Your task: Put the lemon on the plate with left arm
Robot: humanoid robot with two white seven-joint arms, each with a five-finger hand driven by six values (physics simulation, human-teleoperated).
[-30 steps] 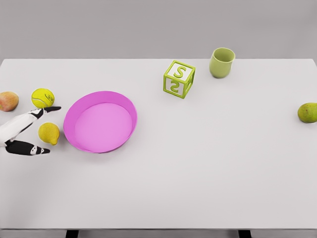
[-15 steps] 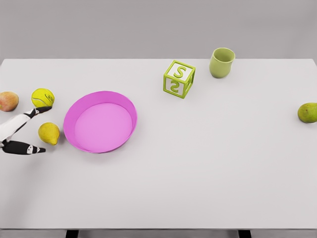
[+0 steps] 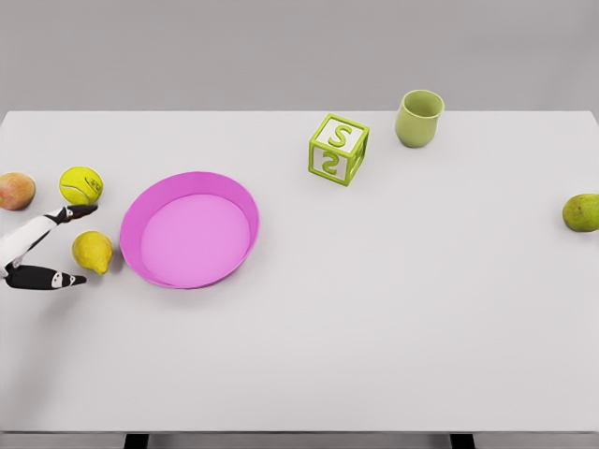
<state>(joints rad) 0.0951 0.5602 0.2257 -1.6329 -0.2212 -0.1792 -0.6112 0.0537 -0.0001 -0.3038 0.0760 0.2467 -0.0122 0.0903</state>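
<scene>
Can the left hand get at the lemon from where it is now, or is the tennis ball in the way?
Probably yes. The left hand is open with the lemon between its fingers; the tennis ball sits just behind, not blocking.

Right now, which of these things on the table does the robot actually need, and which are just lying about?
Needed: lemon, pink plate, left hand.

Lying about: tennis ball, peach, letter block, green cup, green fruit at the right edge.
</scene>
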